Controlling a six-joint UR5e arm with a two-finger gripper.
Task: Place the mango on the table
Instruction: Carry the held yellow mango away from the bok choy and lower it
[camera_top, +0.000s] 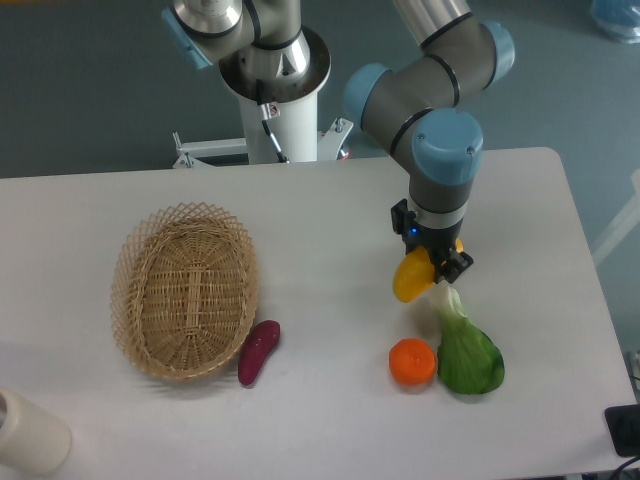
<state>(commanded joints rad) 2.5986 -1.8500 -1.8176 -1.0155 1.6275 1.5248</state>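
Note:
The yellow mango (411, 279) hangs just above the white table (330, 220), right of centre, held in my gripper (428, 262), which is shut on its upper end. The arm comes down from the top of the view and its blue-capped wrist covers the fingers from above. The mango's lower end points down and left, a little above the orange and the leafy green.
A round orange (412, 362) and a green bok choy (465, 350) lie just below the mango. A wicker basket (185, 291) stands at the left, with a purple sweet potato (258, 351) by its right side. A white cylinder (28, 434) sits at the bottom-left corner.

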